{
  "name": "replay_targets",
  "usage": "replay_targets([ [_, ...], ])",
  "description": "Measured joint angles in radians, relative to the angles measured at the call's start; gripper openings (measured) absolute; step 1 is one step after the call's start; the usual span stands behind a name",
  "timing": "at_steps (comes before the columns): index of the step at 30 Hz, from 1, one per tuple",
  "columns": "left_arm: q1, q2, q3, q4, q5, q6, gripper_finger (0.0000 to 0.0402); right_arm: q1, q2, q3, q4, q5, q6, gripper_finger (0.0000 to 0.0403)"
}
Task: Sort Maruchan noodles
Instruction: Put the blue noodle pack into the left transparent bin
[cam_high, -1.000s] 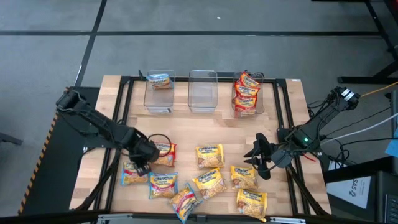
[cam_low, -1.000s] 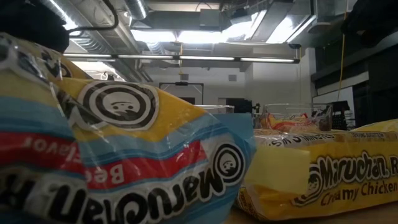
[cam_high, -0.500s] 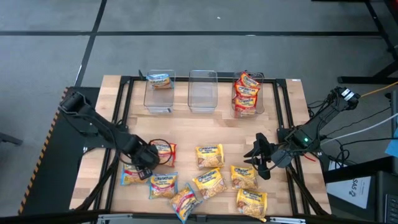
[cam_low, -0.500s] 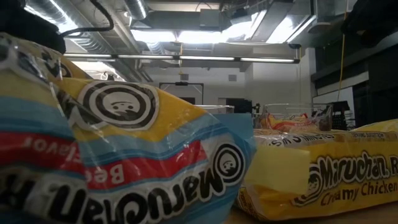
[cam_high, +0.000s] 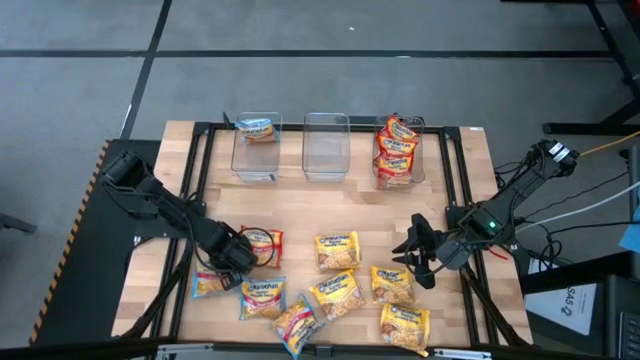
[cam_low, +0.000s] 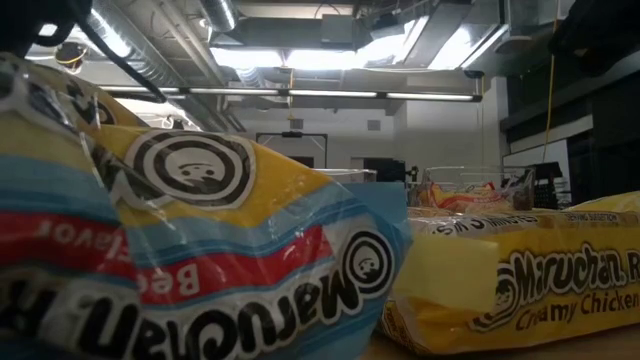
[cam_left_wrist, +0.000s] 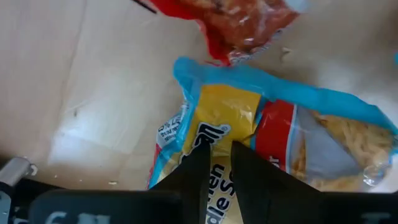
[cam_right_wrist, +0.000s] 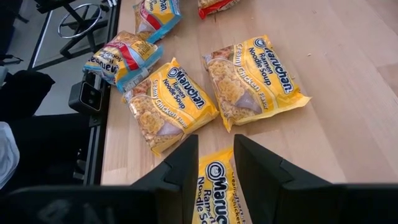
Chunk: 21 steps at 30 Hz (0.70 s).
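Ramen packets lie loose on the near half of the table. My left gripper (cam_high: 232, 262) is down on a blue-trimmed packet (cam_high: 212, 284), beside a red-trimmed packet (cam_high: 263, 242); its fingers are a little open over the blue packet (cam_left_wrist: 217, 124). My right gripper (cam_high: 412, 252) waits by the right side, above yellow packets (cam_right_wrist: 255, 78), with its fingers close together on nothing. Other yellow packets (cam_high: 337, 250) and a second blue one (cam_high: 262, 297) lie flat on the wood. The low view is filled by a blue packet (cam_low: 200, 260) and a yellow one (cam_low: 520, 290). My left gripper reaches for the blue-trimmed packet with its two fingers (cam_left_wrist: 199, 165) at the yellow printed middle of the wrapper (cam_left_wrist: 219, 134). The fingers come from above, slanting down. The film lies unpinched between them. The packet lies on the table.
Three clear bins stand at the far side: the left one (cam_high: 256, 160) holds a blue packet, the middle one (cam_high: 326, 150) holds nothing, and the right one (cam_high: 398, 175) holds red packets. A black frame (cam_high: 195, 180) runs round the table. Bare wood shows between bins and packets.
My left gripper has moved down to the blue packet. The right arm has kept still.
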Motion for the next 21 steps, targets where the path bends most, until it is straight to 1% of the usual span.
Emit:
replay_targets([
  [4, 0.000, 0.000, -0.005, -0.003, -0.004, -0.001, 0.0053, 0.000, 0.000, 0.000, 0.000, -0.003, -0.001, 0.0106],
  [9, 0.000, 0.000, 0.016, -0.013, -0.009, -0.026, 0.0007, 0.000, 0.000, 0.000, -0.010, -0.002, -0.001, 0.0106],
  [15, 0.000, 0.000, 0.076, -0.032, -0.020, -0.018, 0.0001, 0.000, 0.000, 0.000, -0.030, 0.010, -0.002, 0.0106],
  [21, 0.000, 0.000, 0.149, -0.167, -0.035, -0.001, 0.0001, 0.000, 0.000, 0.000, -0.030, 0.010, -0.002, 0.0106],
])
